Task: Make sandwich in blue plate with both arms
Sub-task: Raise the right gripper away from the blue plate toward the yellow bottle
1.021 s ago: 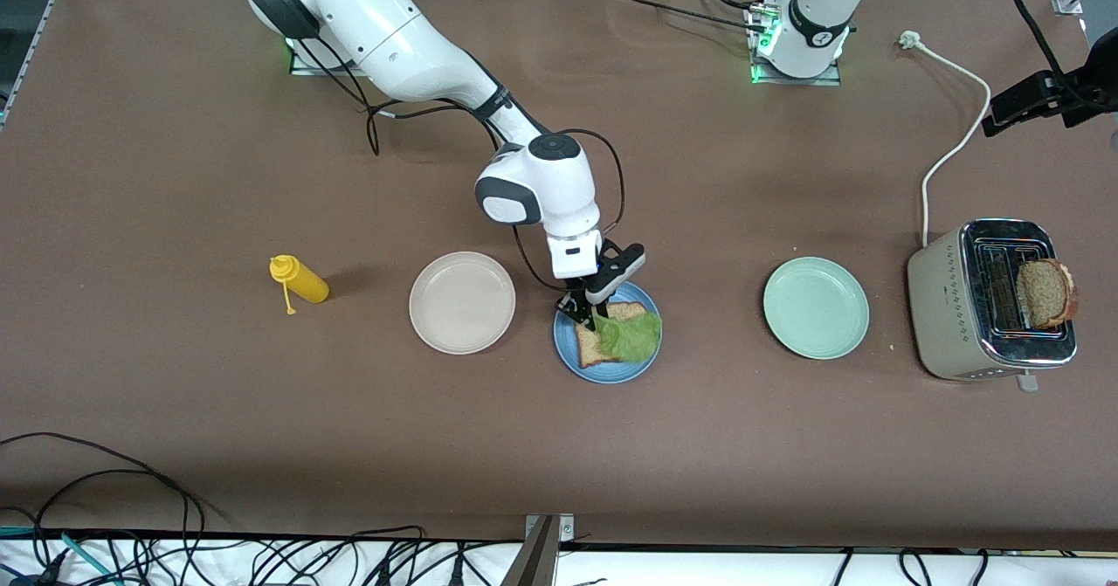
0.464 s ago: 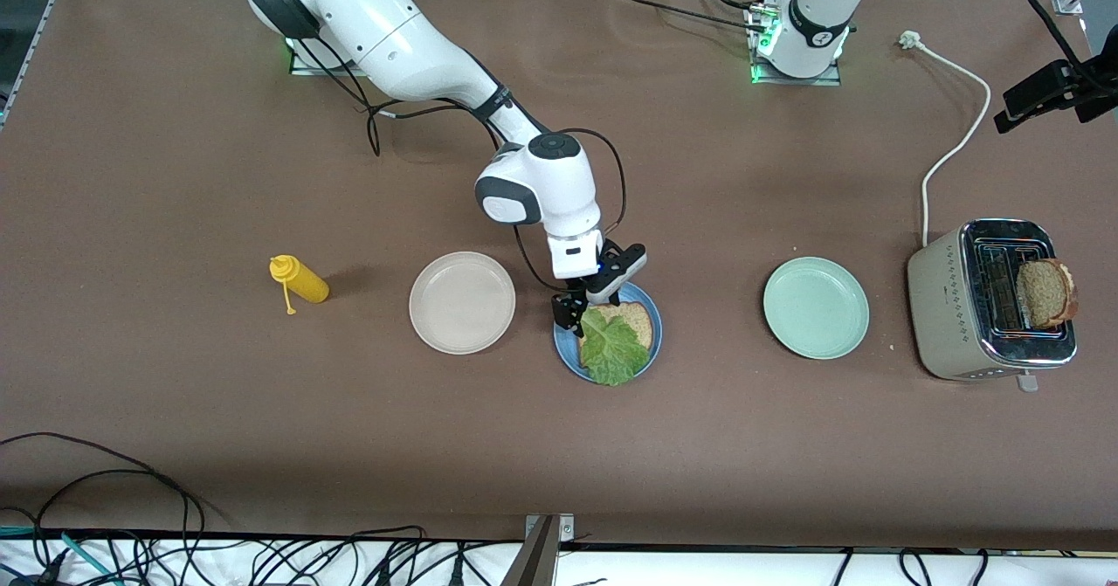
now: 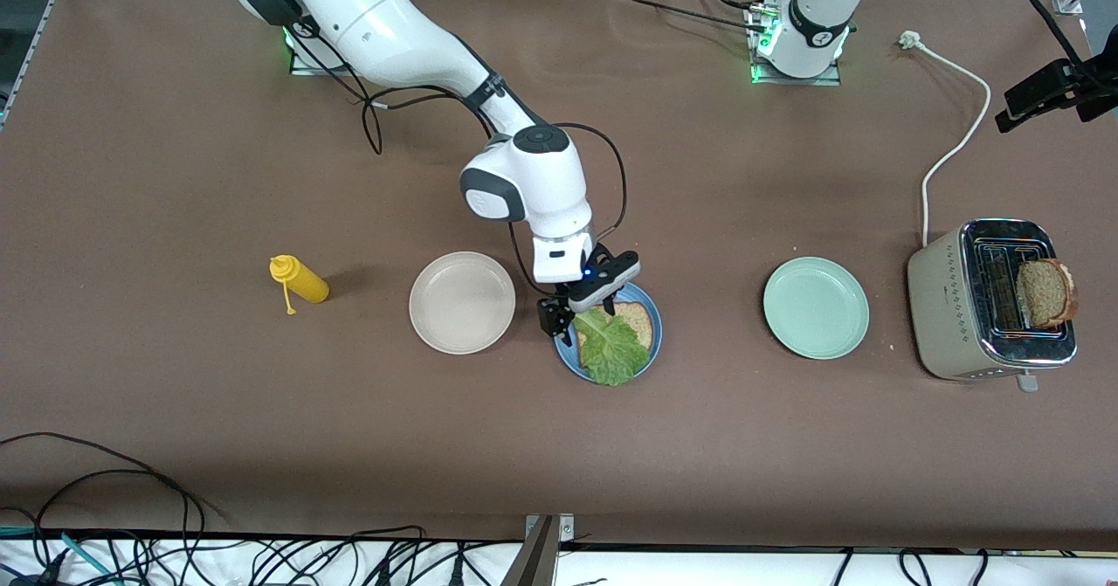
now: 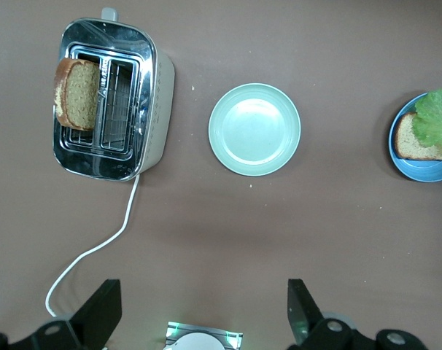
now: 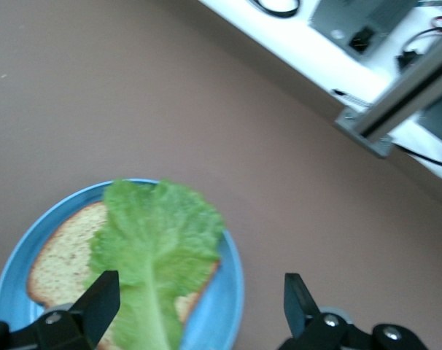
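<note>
The right gripper point(image 3: 569, 308) hangs just over the edge of the blue plate point(image 3: 566, 361), on the side toward the beige plate point(image 3: 462, 302). Its two fingers are spread wide and hold nothing. Right under it, on the blue plate, lies one slice of bread point(image 3: 640, 320). A green lettuce leaf point(image 3: 611, 348) lies on top of the bread and is not touching the fingers. The tip of the leaf hangs a little over the plate's rim.

The left gripper point(image 4: 203, 313) waits high up over the left arm's end of the table. Its fingers are wide too, and it holds nothing. Below it sit the pale green plate point(image 3: 816, 307) and the toaster point(image 3: 991, 299). The second slice of bread point(image 3: 1045, 292) sticks up out of one toaster slot. The white cord point(image 3: 954, 132) runs from the toaster across the table.

A yellow bottle point(image 3: 300, 279) lies well apart from the right gripper, past the beige plate, toward the right arm's end.
</note>
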You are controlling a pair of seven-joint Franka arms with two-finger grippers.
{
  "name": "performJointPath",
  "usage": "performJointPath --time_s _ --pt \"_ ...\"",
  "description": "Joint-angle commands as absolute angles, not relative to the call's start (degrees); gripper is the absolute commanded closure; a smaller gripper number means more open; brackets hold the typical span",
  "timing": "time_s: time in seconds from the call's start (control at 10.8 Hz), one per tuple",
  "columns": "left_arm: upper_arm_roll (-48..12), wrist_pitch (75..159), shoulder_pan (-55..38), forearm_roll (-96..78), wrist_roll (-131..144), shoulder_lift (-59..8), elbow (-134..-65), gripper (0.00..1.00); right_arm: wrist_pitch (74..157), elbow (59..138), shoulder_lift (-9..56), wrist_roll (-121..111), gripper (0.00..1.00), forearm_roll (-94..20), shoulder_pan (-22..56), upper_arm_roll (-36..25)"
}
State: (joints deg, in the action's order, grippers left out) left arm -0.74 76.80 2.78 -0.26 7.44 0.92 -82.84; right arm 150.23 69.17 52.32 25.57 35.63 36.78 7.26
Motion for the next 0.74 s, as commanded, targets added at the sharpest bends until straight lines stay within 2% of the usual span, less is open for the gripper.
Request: performJointPath --time_s 0.0,0.28,0.65 --pt "-0.8 77.3 2.7 1.1 7.6 1.6 -83.4 0.00 148.1 81.8 40.4 23.9 0.00 33.4 33.1 7.6" --pt "-0.8 77.2 2.8 1.1 7.7 1.6 -83.5 0.00 147.0 91.6 31.1 21.1 0.00 28.7 29.8 7.6" --pt "-0.8 77.2 2.7 1.1 7.7 1.6 -83.5 0.00 131.5 91.8 23.6 10.3 0.00 11.6 28.5 6.9"
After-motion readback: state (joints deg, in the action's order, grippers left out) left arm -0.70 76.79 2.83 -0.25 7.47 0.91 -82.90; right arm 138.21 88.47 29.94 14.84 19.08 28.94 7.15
